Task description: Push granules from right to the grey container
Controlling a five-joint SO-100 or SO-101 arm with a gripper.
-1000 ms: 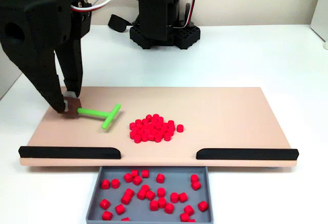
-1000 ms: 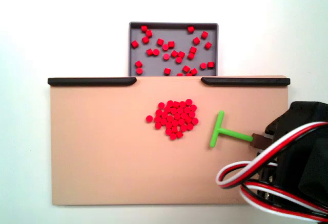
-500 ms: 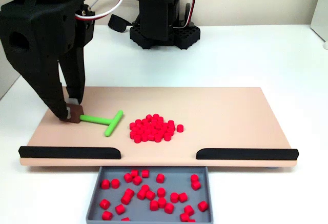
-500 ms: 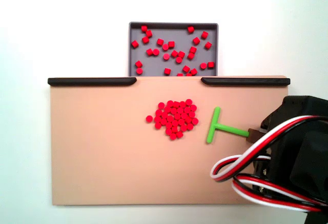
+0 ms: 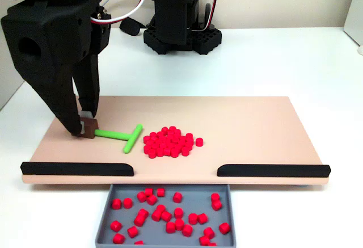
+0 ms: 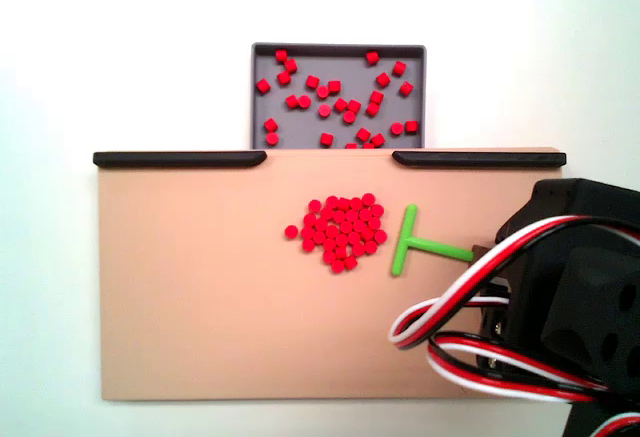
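A tight heap of red granules [image 5: 170, 142] [image 6: 340, 231] lies in the middle of the tan board [image 5: 255, 123] [image 6: 190, 297]. More granules lie scattered in the grey container [image 5: 108, 214] [image 6: 262, 122], which sits against the board's edge at the gap between two black strips. My gripper [image 5: 85, 127] is shut on the brown end block of the green T-shaped tool [image 5: 122, 136] [image 6: 415, 245]. The tool's crossbar stands just beside the heap, about touching its edge. In the fixed view from above, the arm's body [image 6: 570, 287] and cables hide the fingers.
Black edge strips [image 5: 76, 168] [image 5: 273, 170] line the board on either side of the gap. The arm's black base [image 5: 178, 32] stands behind the board on the white table. Bundled red, white and black cables [image 6: 470, 327] hang over the board's right part.
My gripper has slid the green tool steadily toward the heap; the crossbar, once clearly apart from it, now stands at its edge. The granules have not shifted.
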